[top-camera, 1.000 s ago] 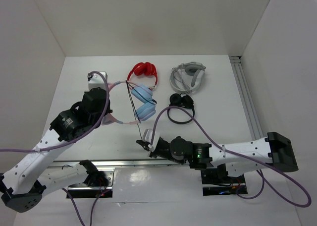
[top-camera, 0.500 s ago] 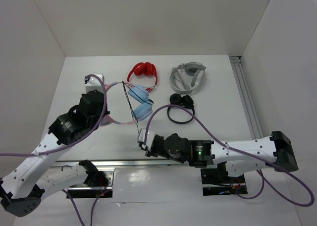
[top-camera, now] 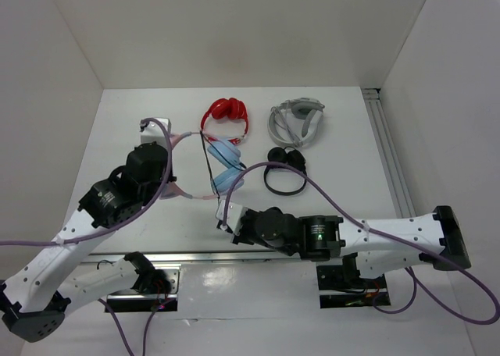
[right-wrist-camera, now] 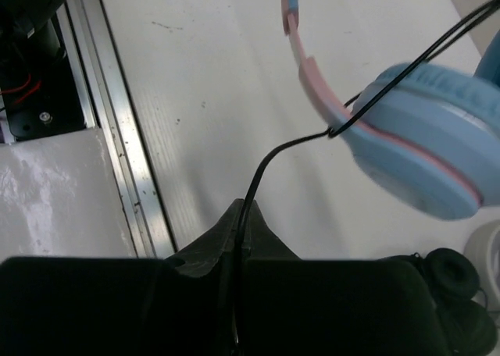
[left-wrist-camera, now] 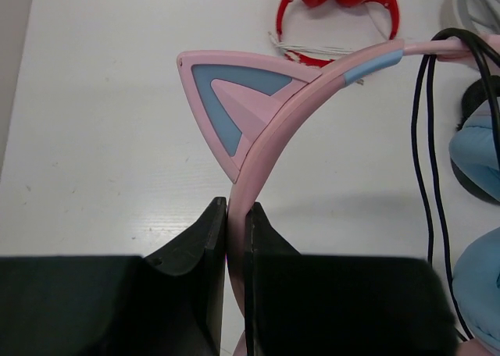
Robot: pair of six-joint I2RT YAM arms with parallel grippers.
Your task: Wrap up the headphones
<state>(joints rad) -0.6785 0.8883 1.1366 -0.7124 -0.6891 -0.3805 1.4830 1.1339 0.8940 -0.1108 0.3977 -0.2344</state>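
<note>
**Pinned at both ends**

From above: the pink-banded, cat-eared headphones with light blue earcups (top-camera: 225,149) are at mid-desk (top-camera: 344,176), just beside a red folded headphone pair (top-camera: 226,108). Left wrist view: the left hand (left-wrist-camera: 237,219) is clamped tight on the pink headband (left-wrist-camera: 269,129), just under a cat ear (left-wrist-camera: 226,106). Right wrist view: the right hand (right-wrist-camera: 238,227) pinches the thin dark cable (right-wrist-camera: 262,169), which runs up to an earcup (right-wrist-camera: 414,137).

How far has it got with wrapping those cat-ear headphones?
Done: the left gripper is shut on the pink headband, the right gripper on the dark cable. In hand: the cable is looped over the headband and stretched past a blue earcup. Left: most of the winding, it seems.
</note>
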